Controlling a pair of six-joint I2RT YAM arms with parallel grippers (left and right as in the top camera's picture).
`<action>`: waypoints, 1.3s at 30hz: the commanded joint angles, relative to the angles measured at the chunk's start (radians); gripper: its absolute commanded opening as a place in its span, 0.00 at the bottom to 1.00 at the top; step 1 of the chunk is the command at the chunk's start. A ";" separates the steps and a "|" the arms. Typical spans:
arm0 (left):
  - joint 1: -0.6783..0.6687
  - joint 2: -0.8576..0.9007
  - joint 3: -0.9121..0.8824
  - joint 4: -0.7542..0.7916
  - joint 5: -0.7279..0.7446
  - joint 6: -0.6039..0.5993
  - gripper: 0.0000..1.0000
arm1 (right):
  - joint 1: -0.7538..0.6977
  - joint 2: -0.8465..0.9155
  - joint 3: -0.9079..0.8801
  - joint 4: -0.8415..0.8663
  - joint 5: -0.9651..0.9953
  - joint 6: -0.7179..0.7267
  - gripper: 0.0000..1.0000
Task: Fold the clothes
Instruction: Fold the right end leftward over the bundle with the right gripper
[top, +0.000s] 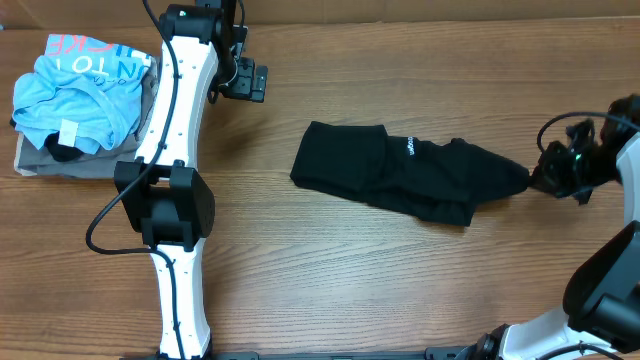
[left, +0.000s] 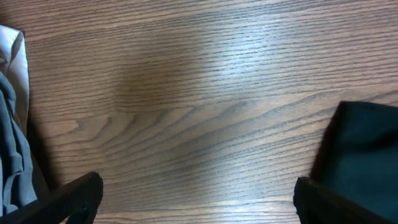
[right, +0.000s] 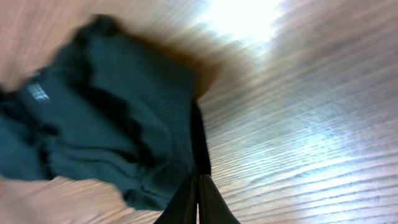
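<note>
One to fold: black garment (top: 400, 175), crumpled about the middle of the table (top: 330, 290), small white label (top: 407, 146) facing up. Looks soft, light and limp; likely to sag and drag rather than hold shape, so best taken by an edge or corner, not the bunched middle. Pinched at its end toward the table's right edge by right gripper (top: 535, 180), jaws clenched on the fabric. Spread wide and holding nothing: left gripper (top: 245, 80), toward the table's far side. Heaped at the table's far-left corner: light blue T-shirt (top: 85, 85).
</note>
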 joint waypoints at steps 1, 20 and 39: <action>0.006 -0.001 0.023 0.000 -0.013 -0.006 1.00 | 0.043 -0.059 0.115 -0.045 -0.092 -0.069 0.04; 0.006 -0.001 0.023 0.043 -0.012 -0.006 1.00 | 0.769 -0.013 0.278 0.250 -0.029 0.159 0.04; 0.006 -0.001 0.023 0.064 -0.008 -0.011 1.00 | 1.041 0.247 0.278 0.601 -0.098 0.256 0.04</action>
